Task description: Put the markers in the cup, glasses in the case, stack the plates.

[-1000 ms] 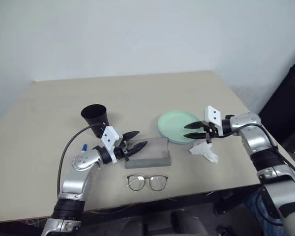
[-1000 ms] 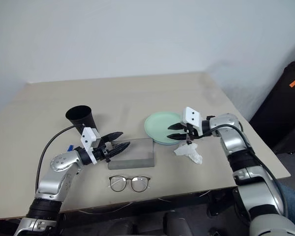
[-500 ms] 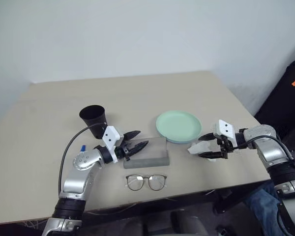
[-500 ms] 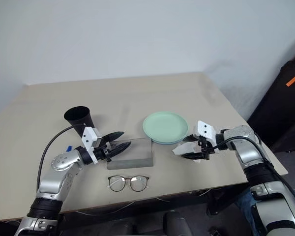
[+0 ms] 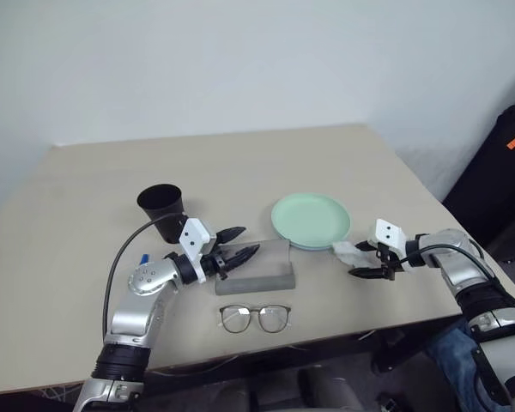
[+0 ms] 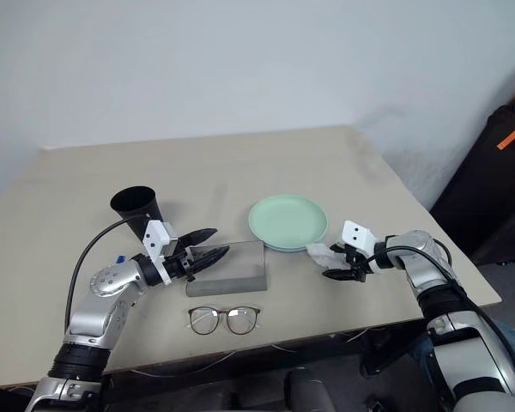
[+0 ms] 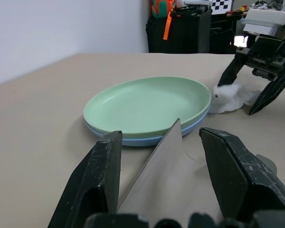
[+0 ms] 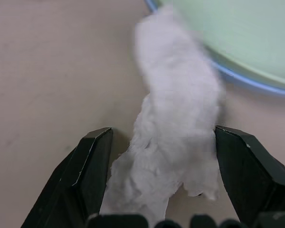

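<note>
Over the last second you brought your right gripper [image 6: 335, 262] down from above the mint green plate [image 5: 310, 220] to the table [image 5: 86, 197] just beside it, and its fingers [image 8: 92, 166] stood spread wide on either side of the crumpled white tissue [image 8: 173, 137], not yet closed on it. The plates were already stacked: the mint green one sat on the light blue plate [image 7: 133, 140], whose rim peeked out underneath, with the tissue touching the stack's edge. Your left gripper [image 5: 231, 251] had not moved; its jaws stood apart around the raised opaque lid [image 7: 156, 164] of the grey case [image 5: 256, 278], apparently propping it open. The glasses [image 5: 257, 318] lay on the table just in front of the case, not in it. The black cup [image 5: 161, 204] stood upright behind your left arm, and a blue marker cap [image 5: 144, 257] showed beside that arm, outside the cup. So the plate step looked finished, and your reach for the tissue seemed like tidying rather than a listed step; the glasses and markers were left to do.
</note>
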Controlling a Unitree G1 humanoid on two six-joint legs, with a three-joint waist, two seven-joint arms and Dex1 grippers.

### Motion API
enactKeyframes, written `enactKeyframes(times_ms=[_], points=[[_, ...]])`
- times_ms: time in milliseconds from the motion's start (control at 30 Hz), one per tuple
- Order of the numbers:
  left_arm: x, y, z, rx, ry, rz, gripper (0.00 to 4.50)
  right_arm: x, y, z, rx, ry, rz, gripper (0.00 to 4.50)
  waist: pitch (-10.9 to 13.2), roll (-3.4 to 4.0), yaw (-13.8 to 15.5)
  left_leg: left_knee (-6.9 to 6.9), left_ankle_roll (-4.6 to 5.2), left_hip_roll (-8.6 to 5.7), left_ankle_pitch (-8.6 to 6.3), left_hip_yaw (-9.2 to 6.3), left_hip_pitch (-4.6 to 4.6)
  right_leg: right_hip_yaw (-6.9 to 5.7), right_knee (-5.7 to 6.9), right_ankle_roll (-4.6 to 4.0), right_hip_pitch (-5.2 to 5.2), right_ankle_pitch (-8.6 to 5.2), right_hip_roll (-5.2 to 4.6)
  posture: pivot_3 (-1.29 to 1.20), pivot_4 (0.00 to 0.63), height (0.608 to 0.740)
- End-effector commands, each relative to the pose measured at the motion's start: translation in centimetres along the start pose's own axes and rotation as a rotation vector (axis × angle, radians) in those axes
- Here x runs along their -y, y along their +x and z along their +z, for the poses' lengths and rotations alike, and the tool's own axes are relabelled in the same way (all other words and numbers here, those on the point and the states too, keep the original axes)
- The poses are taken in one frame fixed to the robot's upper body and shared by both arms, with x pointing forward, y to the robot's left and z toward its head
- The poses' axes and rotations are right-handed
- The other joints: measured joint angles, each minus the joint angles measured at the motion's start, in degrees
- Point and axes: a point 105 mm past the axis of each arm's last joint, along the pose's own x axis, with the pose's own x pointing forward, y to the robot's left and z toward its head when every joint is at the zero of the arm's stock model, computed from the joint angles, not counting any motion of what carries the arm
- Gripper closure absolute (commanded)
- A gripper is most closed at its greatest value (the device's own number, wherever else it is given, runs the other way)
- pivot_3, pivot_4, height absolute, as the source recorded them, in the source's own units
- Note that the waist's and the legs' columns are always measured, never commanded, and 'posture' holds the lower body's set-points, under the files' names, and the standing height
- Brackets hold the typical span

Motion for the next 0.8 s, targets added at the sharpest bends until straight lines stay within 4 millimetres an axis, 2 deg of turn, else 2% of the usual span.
enactKeyframes(times_ms=[33,233,300,467,567,700,800], points=[[0.1,0.3,1.3,0.033,0.034,-0.021,1.8,1.0,-0.8,1.1,0.021,-0.036,-0.027,1.83,0.0,0.0,-0.03,0.0,0.0,0.0,0.0,0.02,0.0,0.02,0.0,0.0,0.0,0.0,0.0,0.0,0.0,0.74],[1.5,-0.1,1.2,0.016,-0.019,-0.129,1.8,0.9,-1.3,1.6,0.041,-0.044,-0.009,3.98,0.0,0.0,-0.37,-0.01,0.0,-0.01,0.0,0.03,-0.01,0.06,0.0,0.0,-0.01,0.0,0.01,0.0,0.0,0.74],[1.8,-0.2,1.0,0.001,-0.032,-0.157,1.8,0.8,-1.5,1.9,0.051,-0.05,-0.001,4.44,0.0,0.0,-0.61,-0.03,0.0,-0.01,0.0,0.03,-0.01,0.06,0.0,0.0,-0.03,0.0,0.01,0.0,0.0,0.74],[2.0,-0.5,0.8,-0.023,-0.033,-0.17,1.8,0.7,-2.4,3.1,0.087,-0.069,0.027,4.44,0.0,0.0,-1.31,-0.03,0.0,-0.01,0.0,0.02,-0.01,0.08,0.0,0.01,-0.02,0.0,0.01,0.0,0.0,0.74],[1.7,-0.5,0.8,-0.023,-0.025,-0.158,1.8,0.9,-3.3,4.8,0.133,-0.096,0.046,4.44,0.01,0.0,-1.36,-0.03,0.0,0.0,0.0,0.01,0.01,0.07,0.01,0.01,-0.02,0.0,0.01,0.0,0.0,0.74],[1.4,-0.5,0.9,-0.022,-0.016,-0.143,1.8,3.0,-3.8,7.8,0.203,-0.15,-0.062,4.44,0.02,0.02,-1.64,-0.05,0.0,0.01,0.0,0.08,0.05,0.12,0.03,0.01,-0.05,0.0,0.02,0.0,0.0,0.74],[1.2,-0.4,0.9,-0.019,-0.015,-0.138,1.8,5.2,-2.9,8.3,0.176,-0.175,-0.183,4.44,0.02,0.0,-1.7,-0.04,0.0,0.03,0.0,0.06,0.09,0.1,0.04,0.0,-0.03,0.0,0.04,0.0,0.0,0.74]])
